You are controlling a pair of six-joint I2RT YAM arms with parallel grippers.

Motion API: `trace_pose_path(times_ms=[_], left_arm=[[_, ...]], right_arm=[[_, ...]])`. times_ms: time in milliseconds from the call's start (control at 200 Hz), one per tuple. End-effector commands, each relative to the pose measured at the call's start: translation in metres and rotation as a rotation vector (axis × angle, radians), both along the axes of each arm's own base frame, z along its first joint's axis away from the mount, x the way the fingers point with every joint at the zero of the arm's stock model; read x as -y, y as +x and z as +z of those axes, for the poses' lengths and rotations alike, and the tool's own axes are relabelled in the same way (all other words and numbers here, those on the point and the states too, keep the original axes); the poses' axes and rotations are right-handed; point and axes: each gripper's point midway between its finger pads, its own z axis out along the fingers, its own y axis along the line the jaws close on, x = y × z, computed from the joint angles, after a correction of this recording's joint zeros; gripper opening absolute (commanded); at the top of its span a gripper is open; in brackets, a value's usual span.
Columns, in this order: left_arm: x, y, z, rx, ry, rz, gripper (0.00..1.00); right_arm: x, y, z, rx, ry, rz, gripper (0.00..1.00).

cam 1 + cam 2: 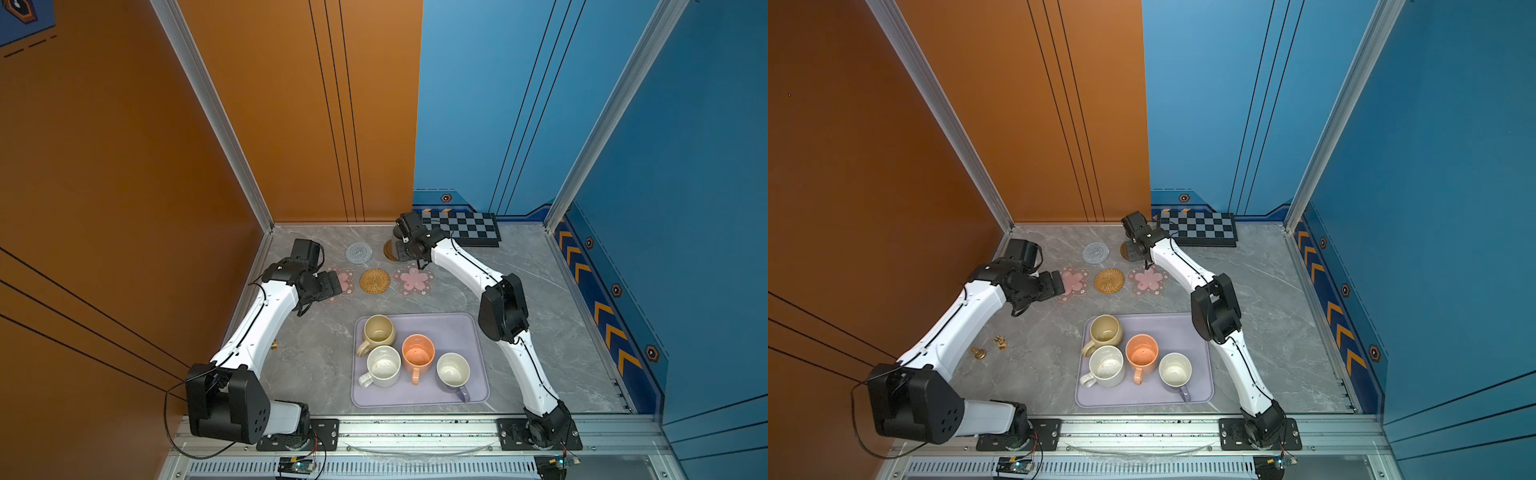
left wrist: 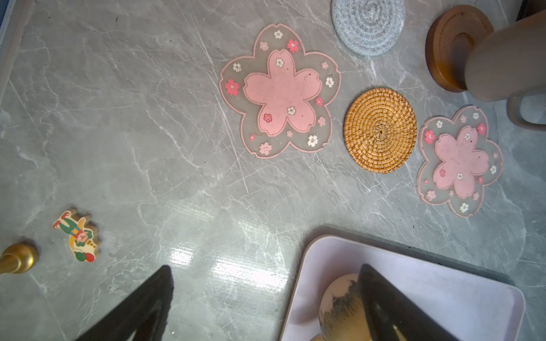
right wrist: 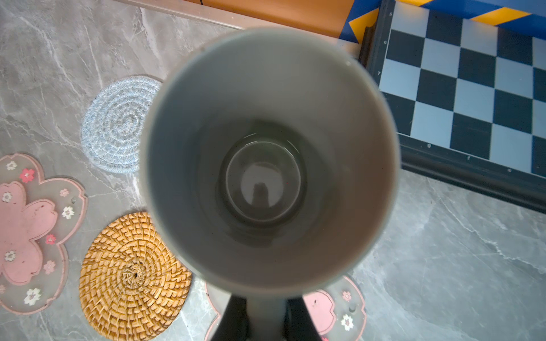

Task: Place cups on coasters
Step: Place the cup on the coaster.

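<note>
My right gripper (image 3: 266,313) is shut on the handle of the tall grey cup (image 3: 266,159), which is upright over the brown ringed coaster (image 2: 449,44); whether they touch is unclear. The beige cup (image 1: 378,330), white speckled cup (image 1: 383,365), orange cup (image 1: 417,353) and lavender cup (image 1: 453,370) stand on the lavender tray (image 1: 465,328). The grey spiral coaster (image 1: 359,252), rattan coaster (image 1: 375,281) and right pink flower coaster (image 1: 414,279) lie bare. My left gripper (image 1: 332,286) hangs open and empty, partly covering the left pink flower coaster (image 1: 348,279).
A black-and-grey checkered board (image 1: 469,228) lies at the back right, close behind the right gripper. A small painted figure (image 2: 78,236) and a gold piece (image 2: 17,259) lie on the marble top by the left arm. Walls close in the left, back and right sides.
</note>
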Motion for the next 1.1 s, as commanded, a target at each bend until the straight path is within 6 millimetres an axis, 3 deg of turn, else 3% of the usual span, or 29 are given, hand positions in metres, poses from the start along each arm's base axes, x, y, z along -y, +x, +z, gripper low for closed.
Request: trace_pose_path(times_ms=[0,1096], left_arm=[[-0.001,-0.005,-0.01,-0.043,-0.011,0.012,0.98],[-0.006,-0.007,-0.021,-0.069,-0.001,0.02,0.98]], right_arm=[[-0.008,0.023,0.048,0.156,0.077,-0.039,0.0],[-0.012,0.041,0.028,0.181,0.08,-0.056,0.0]])
